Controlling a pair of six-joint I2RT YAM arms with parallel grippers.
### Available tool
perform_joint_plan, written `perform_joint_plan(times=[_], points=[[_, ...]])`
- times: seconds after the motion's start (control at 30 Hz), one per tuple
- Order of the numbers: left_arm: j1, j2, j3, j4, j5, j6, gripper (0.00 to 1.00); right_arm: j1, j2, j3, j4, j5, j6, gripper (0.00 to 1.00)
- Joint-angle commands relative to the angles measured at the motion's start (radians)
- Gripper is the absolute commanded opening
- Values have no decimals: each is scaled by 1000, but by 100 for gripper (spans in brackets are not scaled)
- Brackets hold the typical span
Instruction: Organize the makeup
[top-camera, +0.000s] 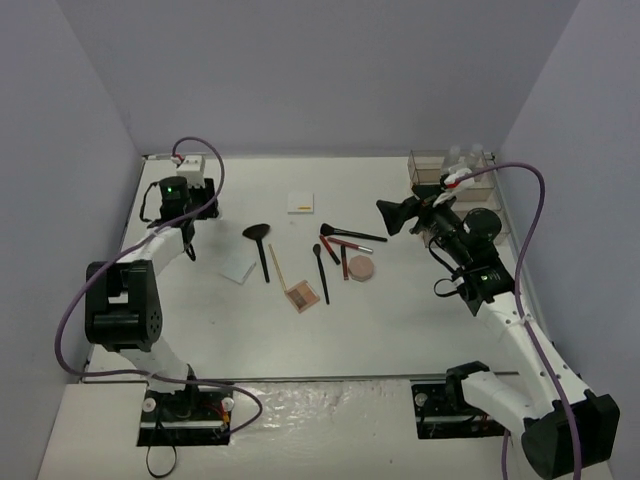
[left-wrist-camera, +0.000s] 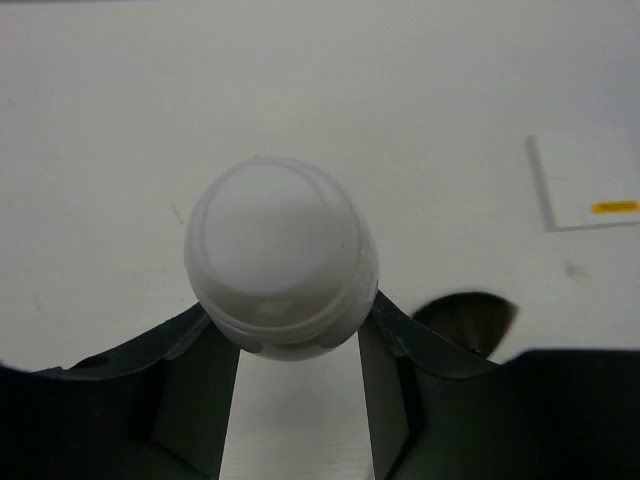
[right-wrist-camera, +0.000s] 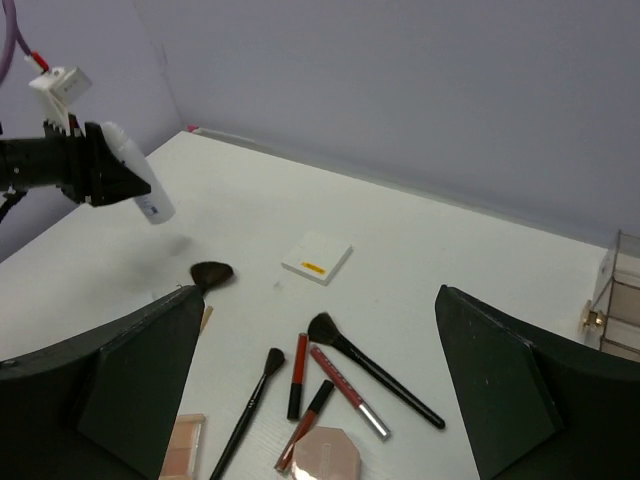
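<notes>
The left claw (left-wrist-camera: 292, 335) pinches a white plastic bottle with a white cap (right-wrist-camera: 150, 195), tilted in the air above the white worktop (top-camera: 400, 320) near its far left corner. Its smooth round body could slip free and roll. The right claw (top-camera: 392, 214) gapes wide, holding nothing, beside the clear tiered plastic organizer (top-camera: 452, 170) at the far right corner — contents too small to tell.

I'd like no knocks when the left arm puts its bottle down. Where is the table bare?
Bare: the wide near strip between the palette and the arm bases, and the far strip from the white pad to the back wall. Crowded: the middle, where brushes, pencils and the compact lie close together.
</notes>
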Motion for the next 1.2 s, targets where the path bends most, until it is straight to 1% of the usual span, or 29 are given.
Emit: perform_joint_plan(times=[0.0,0.1,0.2,0.23,0.37,0.53,0.7,0.93,1.17], points=[[-51,-208,111,-75,399,-22,0,66,14,105,38,-132,-16,96],[-120,-289,138,-202,502,12,0,123,30,144,11,-159,-16,95],[-230,-356,165,-369,535,72,0,191,50,178,-32,-157,-41,93],[-264,-365,172,-404,546,87,0,213,56,191,-44,-155,-48,93],[-338,-447,179,-485,605,145,0,287,74,226,-55,-154,-55,91],[-410,-490,185,-579,616,198,0,361,104,282,-78,-147,-83,88],[-489,-478,222,-697,570,271,0,421,153,338,-115,-145,-107,85],[-518,-479,233,-723,551,298,0,480,228,399,-141,-146,-121,80],[-545,-460,256,-759,535,331,0,524,281,424,-151,-150,-130,78]])
